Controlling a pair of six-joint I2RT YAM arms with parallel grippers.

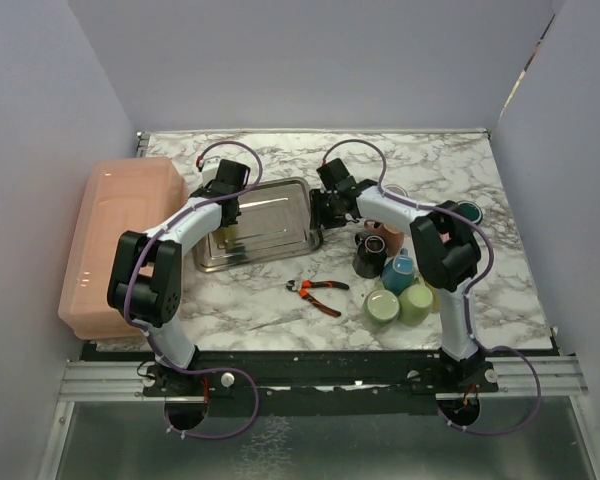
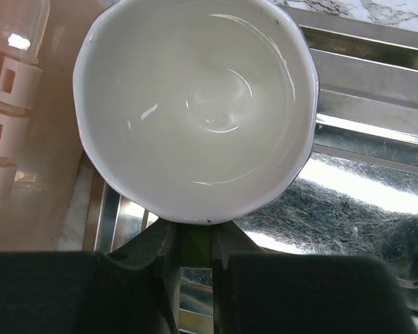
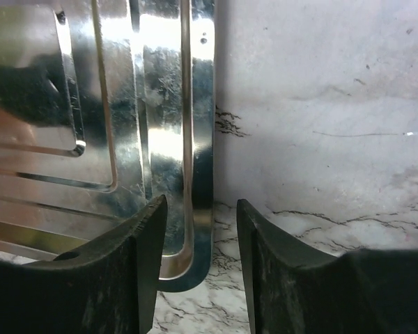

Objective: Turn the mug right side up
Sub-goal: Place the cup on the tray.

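Marble table (image 1: 250,315): tray (image 1: 280,215), pliers (image 1: 317,292), cups (image 1: 382,308)

Markings, all three views: none legible. The mug (image 2: 195,111), the steel tray (image 1: 280,205), the pink bin (image 1: 115,240) and the pliers (image 1: 317,290) are showing no readable lettering, label, brand or number.
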